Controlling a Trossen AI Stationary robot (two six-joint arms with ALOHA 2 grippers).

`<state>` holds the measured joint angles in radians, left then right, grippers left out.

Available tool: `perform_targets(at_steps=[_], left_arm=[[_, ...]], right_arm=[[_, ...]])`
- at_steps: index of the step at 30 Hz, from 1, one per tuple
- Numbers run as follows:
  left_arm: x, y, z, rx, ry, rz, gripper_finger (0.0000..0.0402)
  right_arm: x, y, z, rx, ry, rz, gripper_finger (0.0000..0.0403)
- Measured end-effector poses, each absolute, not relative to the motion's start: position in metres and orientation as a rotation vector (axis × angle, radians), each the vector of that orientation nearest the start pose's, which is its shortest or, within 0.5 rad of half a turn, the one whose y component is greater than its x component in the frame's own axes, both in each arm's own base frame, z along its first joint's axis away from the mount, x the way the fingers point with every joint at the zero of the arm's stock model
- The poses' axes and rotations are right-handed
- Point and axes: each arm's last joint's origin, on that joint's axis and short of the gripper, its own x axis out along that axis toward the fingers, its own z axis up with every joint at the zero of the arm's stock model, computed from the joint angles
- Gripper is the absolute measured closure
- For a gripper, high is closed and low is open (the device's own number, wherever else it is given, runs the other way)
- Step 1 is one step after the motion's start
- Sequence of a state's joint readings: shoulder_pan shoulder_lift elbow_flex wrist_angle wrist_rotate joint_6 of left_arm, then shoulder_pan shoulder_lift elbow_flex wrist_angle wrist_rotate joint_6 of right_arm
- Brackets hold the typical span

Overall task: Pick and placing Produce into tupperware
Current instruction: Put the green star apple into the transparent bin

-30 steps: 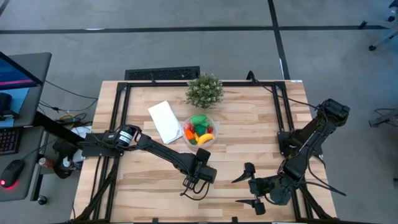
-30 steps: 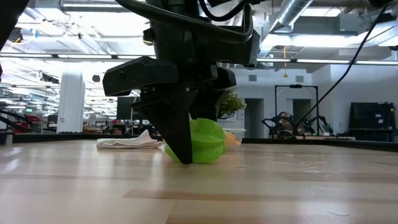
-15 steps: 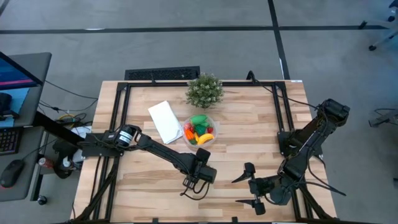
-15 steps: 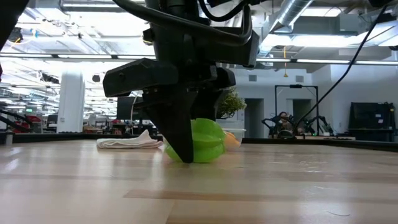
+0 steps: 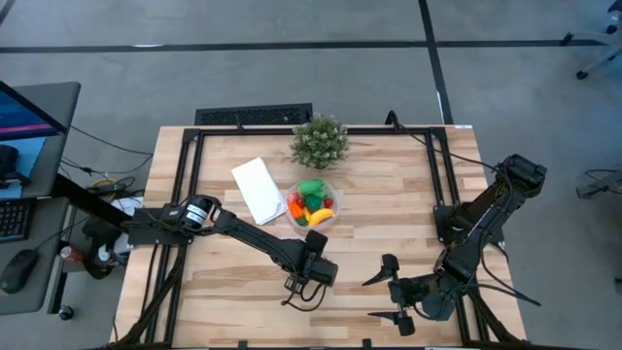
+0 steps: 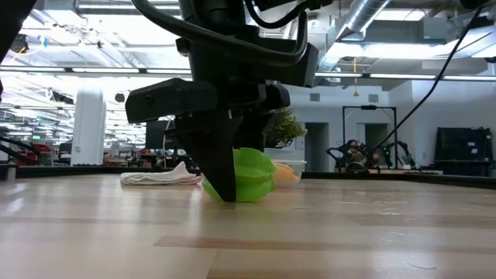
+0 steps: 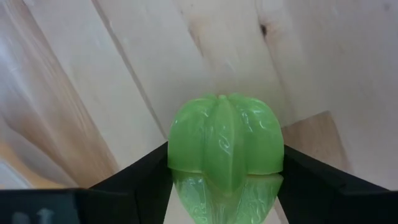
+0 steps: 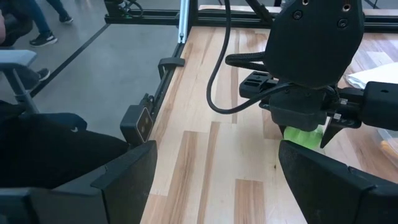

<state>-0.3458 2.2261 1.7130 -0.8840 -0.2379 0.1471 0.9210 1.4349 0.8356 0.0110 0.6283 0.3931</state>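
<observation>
A green ridged toy piece of produce (image 7: 225,146) lies on the bare wood near the table's front middle. My left gripper (image 5: 303,289) points down over it, its two fingers closed against the piece's sides; in the high view the gripper hides the piece. The round clear tupperware (image 5: 311,205) stands farther back, holding red, green, orange and yellow produce. My right gripper (image 5: 386,294) hangs open above the front right of the table with nothing between its fingers. Its wrist view looks toward the left gripper and the green piece (image 8: 303,135). My left gripper pinches the green piece between its two fingers, one on each of its opposite rounded sides (image 7: 177,163). The fingers (image 6: 221,174) come from above, pointing steeply down. The piece (image 6: 256,175) stays low, its underside at the tabletop.
A bushy green potted plant (image 5: 319,142) stands behind the tupperware at the far edge. A folded white cloth (image 5: 259,190) lies to the tupperware's left. The black frame rails (image 5: 190,185) run along the table's sides. Bare wood lies between the two grippers.
In the low view my left gripper's finger and the green piece have shifted a little sideways together. The piece stays down at the tabletop.
</observation>
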Motion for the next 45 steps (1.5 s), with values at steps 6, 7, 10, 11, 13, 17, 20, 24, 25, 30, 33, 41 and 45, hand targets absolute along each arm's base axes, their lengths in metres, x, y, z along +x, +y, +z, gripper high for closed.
perform_targets(at_steps=[6,7,10,11,13,17,20,24,25,30,33,41,45], left_arm=[[0.417,-0.142,0.150,0.534,1.337,-0.178,0.0172],[0.417,-0.142,0.150,0.534,1.338,-0.178,0.0172],[0.416,-0.142,0.151,0.543,1.340,-0.166,0.0172],[0.416,-0.142,0.152,0.553,1.347,-0.157,0.0172],[0.416,-0.141,0.156,0.567,1.350,-0.133,0.0170],[0.418,-0.142,0.167,0.584,1.349,-0.104,0.0170],[0.421,-0.142,0.178,0.583,1.344,-0.101,0.0169],[0.420,-0.141,0.195,0.635,1.364,-0.054,0.0169],[0.420,-0.140,0.199,0.657,1.370,-0.034,0.0169],[0.420,-0.128,0.220,0.744,1.395,0.069,0.0169],[0.423,-0.118,0.228,0.769,1.391,0.127,0.0168],[0.433,-0.083,0.231,0.791,1.407,0.163,0.0168],[0.437,-0.060,0.231,0.778,1.428,0.189,0.0168]], right_arm=[[0.193,0.226,0.226,-0.028,0.466,0.195,0.0075],[0.193,0.226,0.226,-0.028,0.466,0.195,0.0075],[0.193,0.226,0.226,-0.028,0.466,0.195,0.0075],[0.193,0.226,0.226,-0.028,0.466,0.195,0.0075],[0.193,0.226,0.226,-0.029,0.466,0.195,0.0075],[0.193,0.226,0.226,-0.029,0.466,0.195,0.0075],[0.193,0.226,0.226,-0.028,0.466,0.195,0.0075],[0.193,0.226,0.226,-0.029,0.466,0.195,0.0075],[0.193,0.226,0.226,-0.029,0.466,0.195,0.0075],[0.193,0.226,0.226,-0.029,0.467,0.195,0.0075],[0.193,0.226,0.226,-0.031,0.468,0.195,0.0075],[0.192,0.226,0.226,-0.031,0.469,0.199,0.0075],[0.192,0.226,0.226,-0.032,0.470,0.199,0.0075]])
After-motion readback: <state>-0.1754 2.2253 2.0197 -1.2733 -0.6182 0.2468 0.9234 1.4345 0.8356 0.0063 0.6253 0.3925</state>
